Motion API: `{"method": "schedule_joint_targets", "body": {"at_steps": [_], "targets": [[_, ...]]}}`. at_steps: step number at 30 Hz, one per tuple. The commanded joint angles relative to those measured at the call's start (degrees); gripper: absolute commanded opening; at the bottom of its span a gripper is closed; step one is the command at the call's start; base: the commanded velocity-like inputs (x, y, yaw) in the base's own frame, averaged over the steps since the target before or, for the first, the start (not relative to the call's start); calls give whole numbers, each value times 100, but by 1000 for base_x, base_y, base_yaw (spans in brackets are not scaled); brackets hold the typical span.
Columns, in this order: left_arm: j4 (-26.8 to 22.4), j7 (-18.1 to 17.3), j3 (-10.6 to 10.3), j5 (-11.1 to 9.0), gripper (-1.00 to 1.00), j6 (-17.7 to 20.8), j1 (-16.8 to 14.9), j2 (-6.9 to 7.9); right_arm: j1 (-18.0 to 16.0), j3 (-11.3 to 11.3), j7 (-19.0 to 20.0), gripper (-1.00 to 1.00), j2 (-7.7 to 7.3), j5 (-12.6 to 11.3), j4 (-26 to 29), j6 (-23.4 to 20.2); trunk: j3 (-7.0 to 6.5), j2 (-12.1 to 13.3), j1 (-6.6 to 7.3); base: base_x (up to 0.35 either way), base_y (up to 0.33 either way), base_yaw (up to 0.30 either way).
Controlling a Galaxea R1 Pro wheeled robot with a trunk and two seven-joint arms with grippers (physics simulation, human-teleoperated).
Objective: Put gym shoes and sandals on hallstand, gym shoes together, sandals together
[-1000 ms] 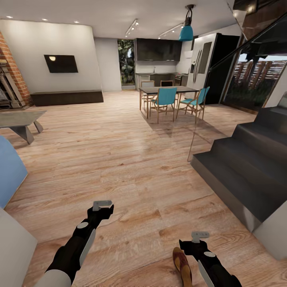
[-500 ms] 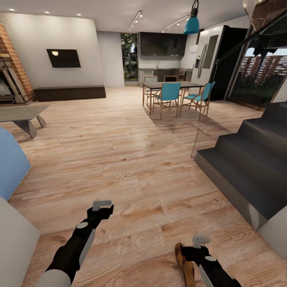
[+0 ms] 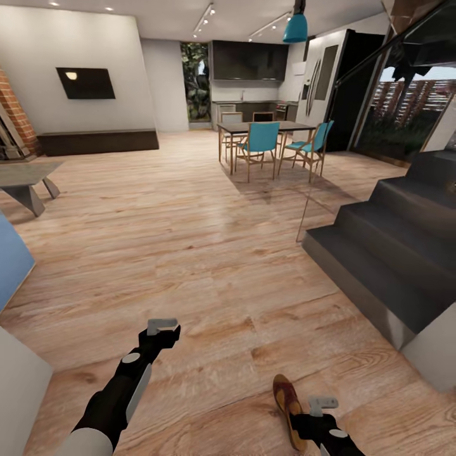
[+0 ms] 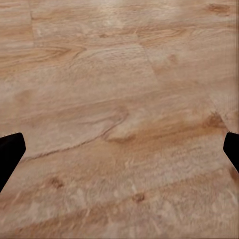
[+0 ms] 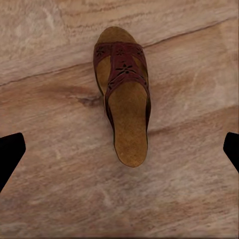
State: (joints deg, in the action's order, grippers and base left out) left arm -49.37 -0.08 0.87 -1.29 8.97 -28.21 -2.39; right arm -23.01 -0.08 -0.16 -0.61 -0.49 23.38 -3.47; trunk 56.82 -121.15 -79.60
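Observation:
One sandal (image 3: 288,405), dark brown with a tan insole, lies flat on the corridor floor (image 3: 209,266) at the bottom right of the head view. My right gripper (image 3: 323,402) hovers just to its right, open. In the right wrist view the sandal (image 5: 123,104) lies straight ahead between the spread black fingertips (image 5: 10,152), and nothing is held. My left gripper (image 3: 163,326) is open over bare planks (image 4: 119,114), well to the left of the sandal. The gym shoes and the hallstand are out of view.
A dark grey staircase (image 3: 392,247) with a glass rail rises at the right. A dining table with teal chairs (image 3: 263,142) stands farther back. A blue object (image 3: 9,263), a pale panel (image 3: 19,392) and a low grey table (image 3: 25,177) line the left side.
The head camera has shifted a little, moving the whole room in the picture. My right gripper has dropped lower and now sits beside the sandal's middle. The left arm holds its place.

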Motion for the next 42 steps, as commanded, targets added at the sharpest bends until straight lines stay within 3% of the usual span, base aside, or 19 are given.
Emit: {"method": "schedule_joint_targets", "body": {"at_steps": [1, 31, 42], "targets": [[-11, -1, 9, -14, 100, 34, -1, -4, -1, -1, -2, 100, 0, -4, -7, -19, 33, -44, -22, 0, 0, -115], [-11, 3, 2, -20, 100, 34, -1, -7, -1, -1, -2, 100, 0, 4, -80, 45, 830, -1247, -681, 0, 0, -6], [-11, 0, 1, -17, 100, 34, -1, -14, 3, -6, -2, 100, -1, 13, -74, 62, 835, -1247, -681, 0, 0, 0]]}}
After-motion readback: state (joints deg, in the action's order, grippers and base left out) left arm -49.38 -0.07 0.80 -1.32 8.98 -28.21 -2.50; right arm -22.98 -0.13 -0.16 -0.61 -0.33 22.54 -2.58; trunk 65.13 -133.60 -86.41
